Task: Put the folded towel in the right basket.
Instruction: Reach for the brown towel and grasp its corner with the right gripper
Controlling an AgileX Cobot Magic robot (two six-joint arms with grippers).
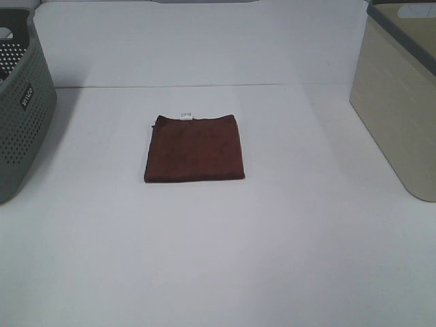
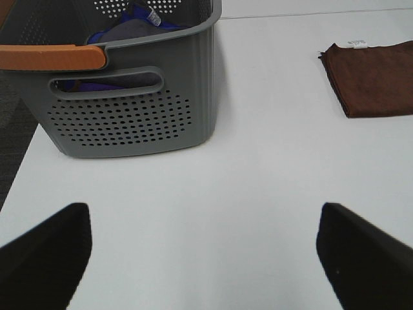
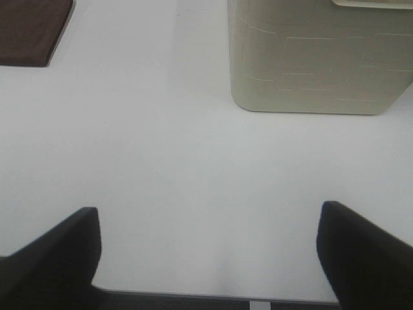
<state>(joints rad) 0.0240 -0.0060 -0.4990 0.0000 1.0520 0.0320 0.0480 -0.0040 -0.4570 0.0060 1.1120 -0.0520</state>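
A folded dark brown towel [image 1: 195,148] with a small white tag lies flat on the white table, near the middle. It also shows in the left wrist view [image 2: 374,77] and in the right wrist view [image 3: 29,29]. The beige right basket [image 1: 402,102] stands at the right edge; the right wrist view shows its wall [image 3: 319,58]. Neither arm appears in the exterior high view. My left gripper [image 2: 203,258] is open and empty over bare table. My right gripper [image 3: 206,255] is open and empty near the table's front edge.
A grey perforated basket [image 1: 20,116] stands at the left edge; the left wrist view shows it [image 2: 129,97] with an orange handle and blue and grey cloth inside. The white table [image 1: 218,259] meets a white back wall.
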